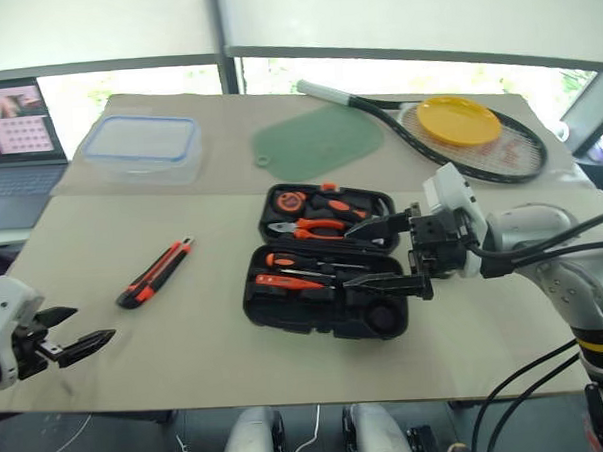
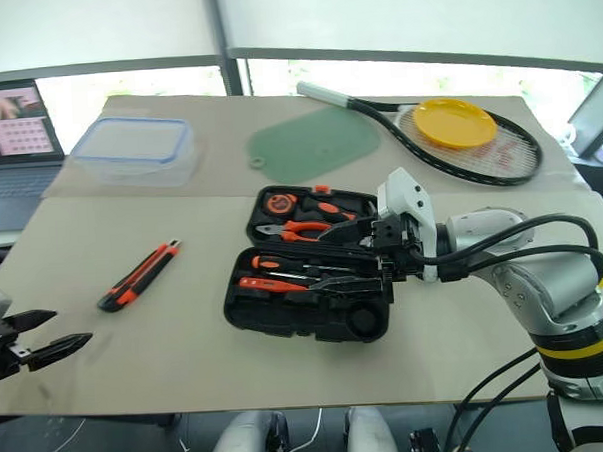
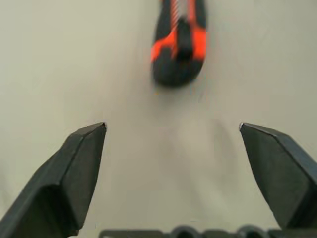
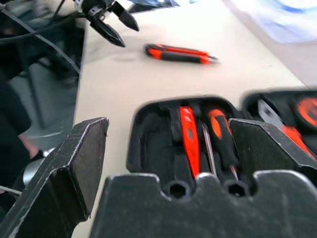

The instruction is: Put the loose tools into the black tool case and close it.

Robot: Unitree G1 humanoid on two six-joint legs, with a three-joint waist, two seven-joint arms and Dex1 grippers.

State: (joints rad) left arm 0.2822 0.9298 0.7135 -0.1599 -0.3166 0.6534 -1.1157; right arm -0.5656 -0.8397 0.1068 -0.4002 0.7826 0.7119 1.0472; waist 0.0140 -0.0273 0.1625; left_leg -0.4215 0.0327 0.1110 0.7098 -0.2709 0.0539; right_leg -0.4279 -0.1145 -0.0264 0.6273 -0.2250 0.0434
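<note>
Case (image 1: 324,285) open, middle of bench (image 1: 207,350) — screwdrivers (image 4: 198,144) lie in near half, pliers (image 1: 317,227) and tape (image 1: 289,200) in far half. Knife (image 1: 155,273) on bench, left of case, well apart from it. Left gripper (image 1: 71,336) low at near-left edge, fingers (image 3: 74,173) wide, nothing held, knife just ahead of it. Right gripper (image 1: 388,252) over right side of case, fingers wide, nothing held. Clear box (image 1: 141,146) far left; racket (image 1: 457,129) far right.

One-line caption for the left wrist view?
Open left gripper hovering over beige table, short of the orange-and-black utility knife.
</note>
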